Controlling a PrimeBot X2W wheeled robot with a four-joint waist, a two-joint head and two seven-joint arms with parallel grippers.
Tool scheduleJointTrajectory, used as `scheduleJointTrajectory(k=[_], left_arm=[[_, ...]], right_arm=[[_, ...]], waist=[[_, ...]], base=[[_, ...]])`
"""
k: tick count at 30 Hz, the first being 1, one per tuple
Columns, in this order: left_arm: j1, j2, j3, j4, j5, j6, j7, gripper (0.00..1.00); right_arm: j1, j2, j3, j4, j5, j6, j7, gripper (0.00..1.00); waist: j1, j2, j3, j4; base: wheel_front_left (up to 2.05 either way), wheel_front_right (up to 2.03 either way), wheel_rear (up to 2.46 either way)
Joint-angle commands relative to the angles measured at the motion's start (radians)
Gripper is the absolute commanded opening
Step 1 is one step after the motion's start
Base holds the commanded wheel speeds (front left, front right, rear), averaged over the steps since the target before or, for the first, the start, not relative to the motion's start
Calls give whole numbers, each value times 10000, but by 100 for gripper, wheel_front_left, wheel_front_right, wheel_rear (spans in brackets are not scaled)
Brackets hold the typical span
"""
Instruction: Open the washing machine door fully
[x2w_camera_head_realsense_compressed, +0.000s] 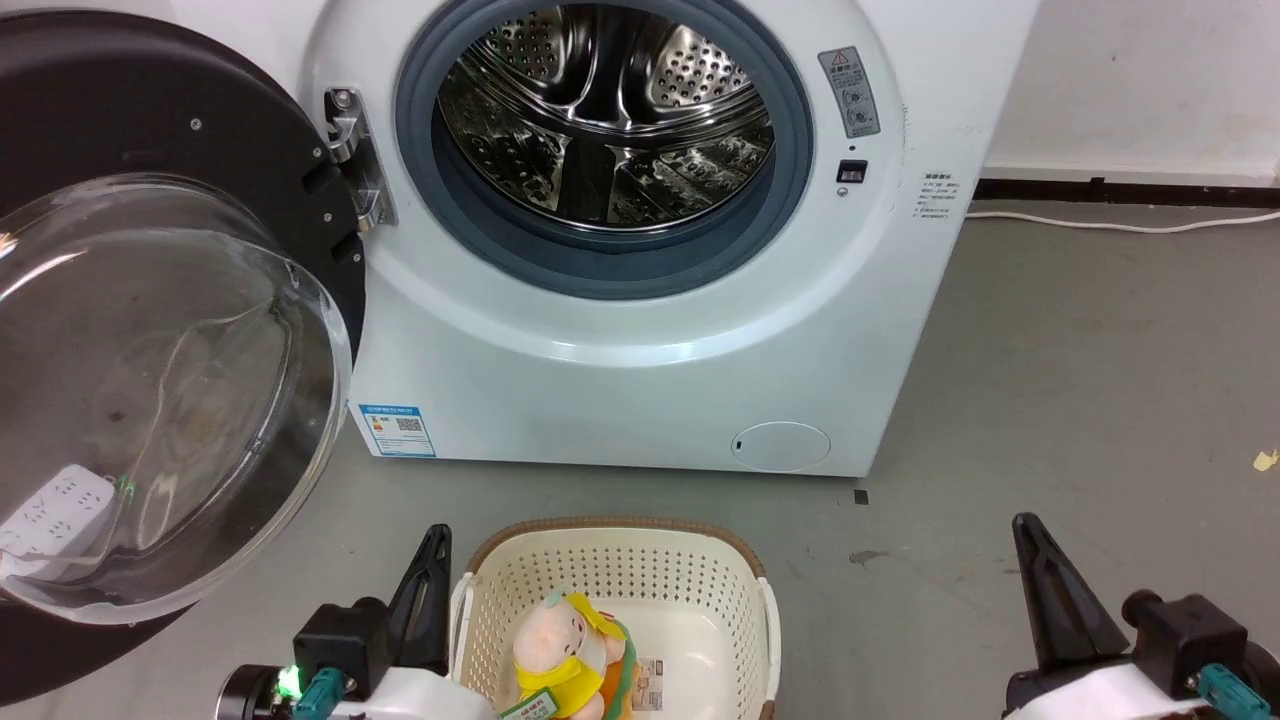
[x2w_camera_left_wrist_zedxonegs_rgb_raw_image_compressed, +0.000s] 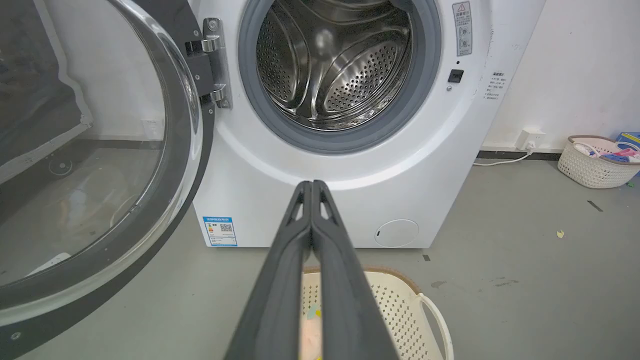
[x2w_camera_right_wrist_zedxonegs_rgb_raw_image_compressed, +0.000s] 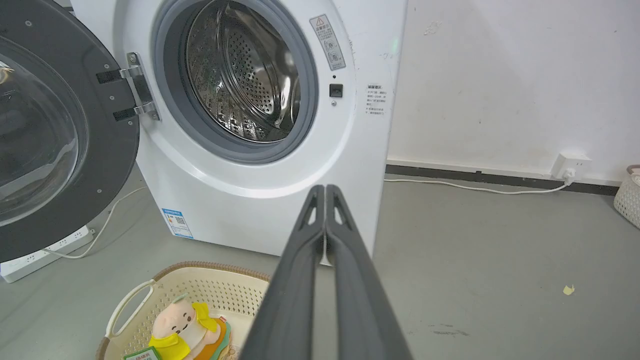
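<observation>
Both left hand (x2w_camera_left_wrist_zedxonegs_rgb_raw_image_compressed: 311, 190) and right hand (x2w_camera_right_wrist_zedxonegs_rgb_raw_image_compressed: 325, 192) sit low, closed, empty, because the washing machine door (x2w_camera_head_realsense_compressed: 150, 330) hangs wide open.

Door (x2w_camera_left_wrist_zedxonegs_rgb_raw_image_compressed: 100, 175) stands wide open (left pincer (x2w_camera_left_wrist_zedxonegs_rgb_raw_image_compressed: 311, 187) closed).

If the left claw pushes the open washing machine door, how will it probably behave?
The washing machine door would probably swing as one stiff piece, because a metal hinge holds it to the washing machine. Its glass bowl looks glossy, so the shut left claw may slip there. All that glass likely makes it heavy.
</observation>
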Motion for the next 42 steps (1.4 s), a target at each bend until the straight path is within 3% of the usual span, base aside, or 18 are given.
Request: scheduleJointTrajectory(k=[1, 42], left_arm=[[-73, -1, 61, -78, 75, -22, 29, 0], [-143, -40, 566, -525, 658, -41, 867, 0]], right_arm=[[-143, 20, 18, -59, -49, 4, 33, 0], [-393, 39, 144, -139, -451, 7, 874, 0]], waist=[[0, -1, 0, -1], [0, -1, -23, -58]], base=[[0, 0, 0], [0, 0, 0]])
